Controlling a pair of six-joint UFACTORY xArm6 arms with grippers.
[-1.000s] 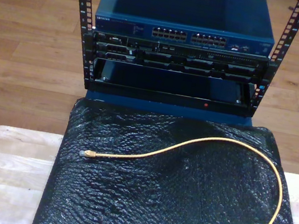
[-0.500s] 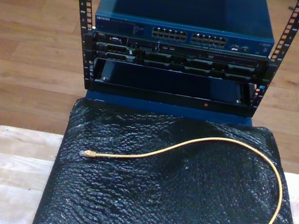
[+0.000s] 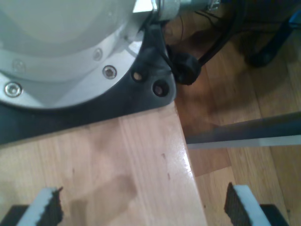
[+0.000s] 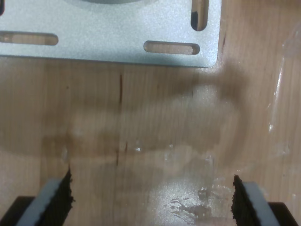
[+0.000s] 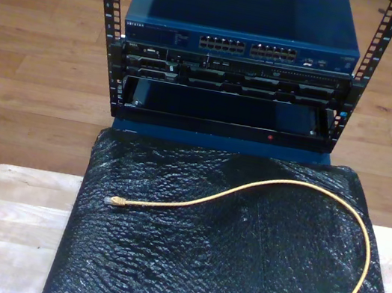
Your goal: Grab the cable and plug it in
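The cable lies arched — plug toward the exterior view's left.

I see a yellow-orange cable on crinkled glossy black sheeting (pale wood table beneath), facing a blue switch.

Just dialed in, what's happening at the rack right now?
Nothing is holding the cable yet. It lies in a loop on the black mat, plug end toward the exterior view's left, in front of the switch. My first gripper and my second gripper are open over bare wooden tabletop.
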